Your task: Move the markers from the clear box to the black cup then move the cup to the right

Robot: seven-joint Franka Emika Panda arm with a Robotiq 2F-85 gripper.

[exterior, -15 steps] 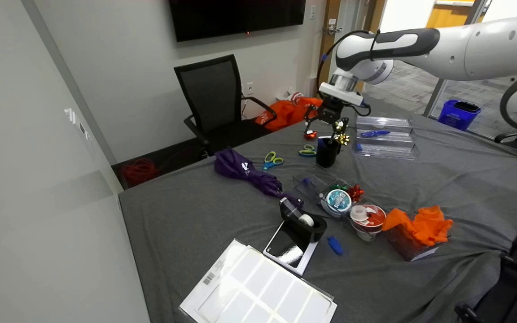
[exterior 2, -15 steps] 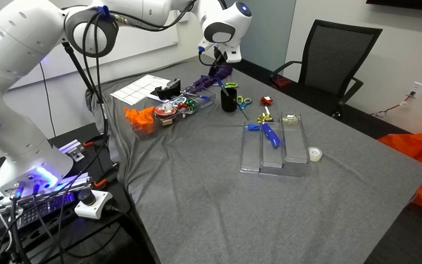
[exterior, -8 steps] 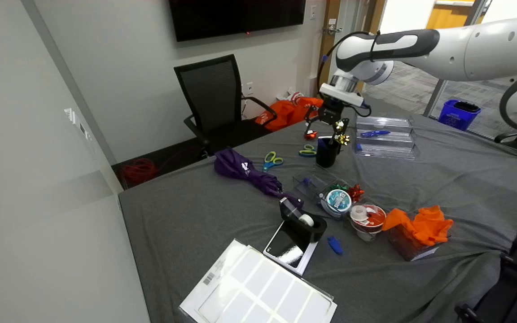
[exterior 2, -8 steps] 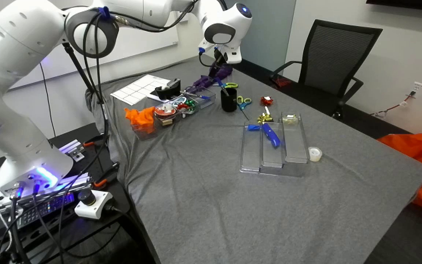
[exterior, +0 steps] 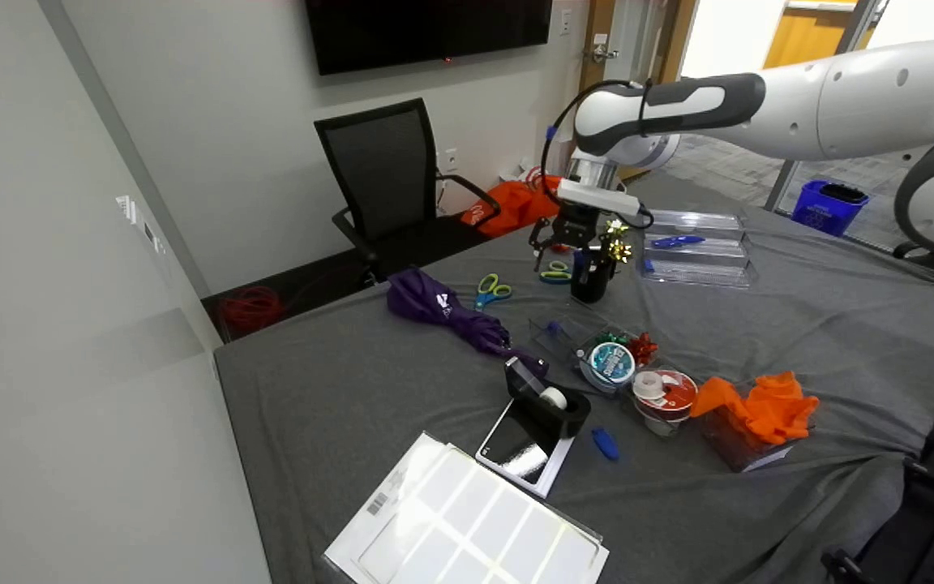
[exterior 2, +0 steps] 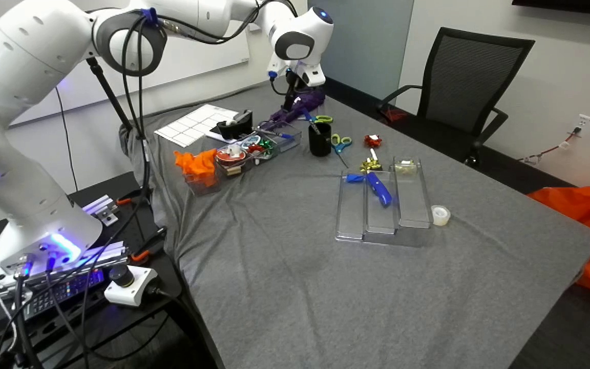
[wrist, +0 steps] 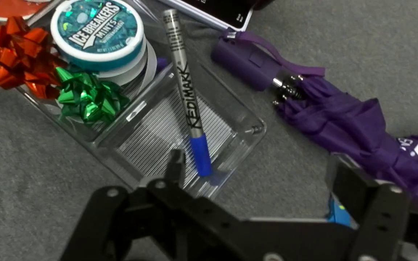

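Note:
The clear box [wrist: 214, 119] is divided and see-through; it also shows in both exterior views [exterior: 572, 334] [exterior 2: 292, 144]. A silver marker with a blue cap [wrist: 189, 105] lies slanted across its end compartment in the wrist view. My gripper [wrist: 259, 166] is open, with nothing between its fingers. One fingertip is over the box beside the blue cap, the other near the purple umbrella. The black cup [exterior 2: 320, 142] stands upright with a blue-ended marker [exterior 2: 307, 116] sticking out; it also shows in an exterior view [exterior: 590, 280], partly behind my gripper [exterior: 569, 255]. The cup is out of the wrist view.
Mints [wrist: 96, 29] and shiny bows [wrist: 85, 96] fill the box's other sections. A purple umbrella [wrist: 325, 112] lies beside it. Scissors [exterior 2: 341, 142] lie near the cup. A tiered clear tray [exterior 2: 351, 220] holds a blue tool. A tape dispenser [exterior: 556, 410] sits on a white case.
The gripper has moved left and a little lower in an exterior view, and left in the other exterior view. It stays empty, and the cup and box have not moved.

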